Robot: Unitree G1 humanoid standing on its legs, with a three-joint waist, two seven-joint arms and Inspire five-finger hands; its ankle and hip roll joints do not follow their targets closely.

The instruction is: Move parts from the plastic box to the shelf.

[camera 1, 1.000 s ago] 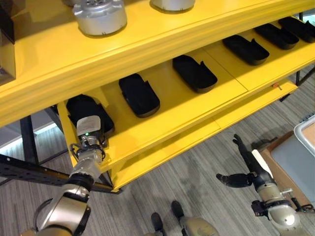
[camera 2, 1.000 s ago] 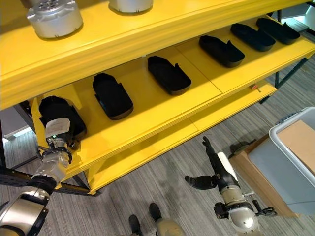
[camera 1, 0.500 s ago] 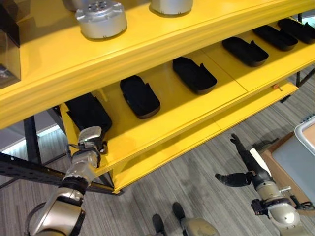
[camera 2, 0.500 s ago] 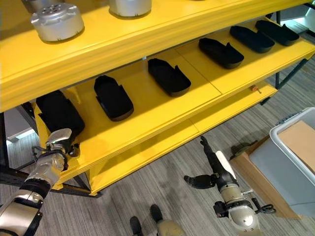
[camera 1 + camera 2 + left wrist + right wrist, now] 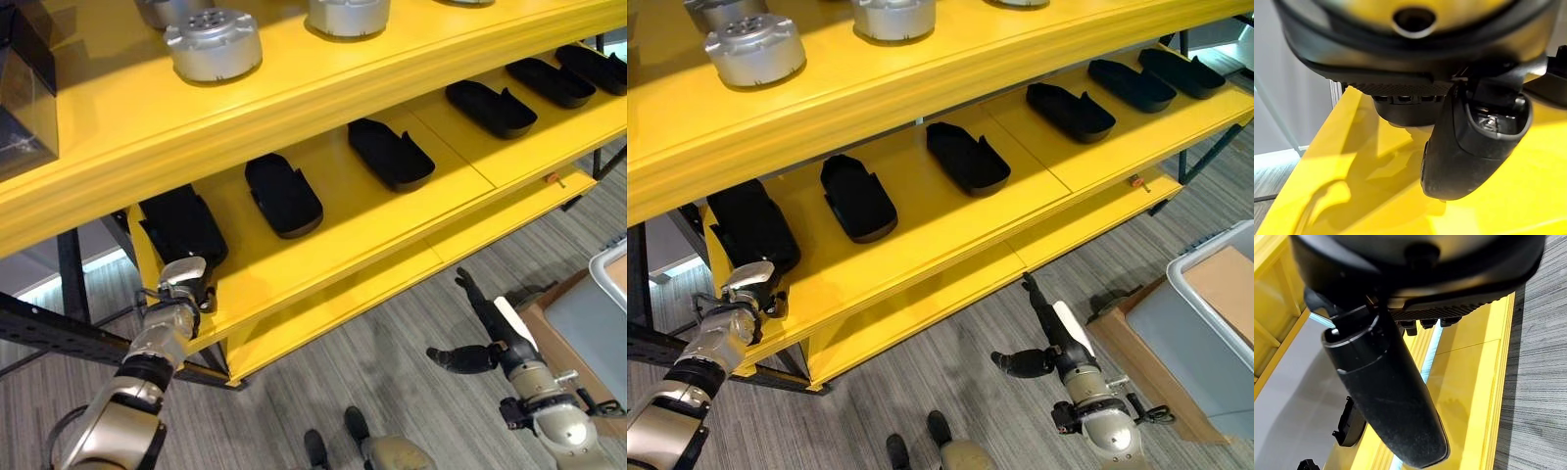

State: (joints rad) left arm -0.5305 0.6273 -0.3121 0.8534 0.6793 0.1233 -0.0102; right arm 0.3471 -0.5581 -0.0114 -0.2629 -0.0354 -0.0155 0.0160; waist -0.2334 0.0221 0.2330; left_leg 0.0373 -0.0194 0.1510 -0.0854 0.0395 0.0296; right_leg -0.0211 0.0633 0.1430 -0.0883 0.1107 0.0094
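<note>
Several black moulded parts lie in a row on the middle board of the yellow shelf (image 5: 353,230). The leftmost black part (image 5: 181,225) rests at that board's left end. My left hand (image 5: 176,292) hangs just in front of it at the board's front edge, apart from the part, with nothing in it. In the left wrist view its thumb (image 5: 1474,142) hovers over bare yellow board. My right hand (image 5: 495,333) is low over the floor at the lower right, fingers straight, thumb spread, holding nothing. The plastic box (image 5: 1213,257) shows at the right edge.
Round silver metal parts (image 5: 213,44) stand on the upper shelf board. A lower yellow ledge (image 5: 411,264) juts out under the middle board. A cardboard box (image 5: 1117,338) sits on the floor beside the plastic box. A dark metal rack bar (image 5: 49,333) runs at the far left.
My left hand has drawn back from the leftmost black part to the board's front edge, leaving the part on the shelf. The right hand has hardly moved. The view has shifted slightly.
</note>
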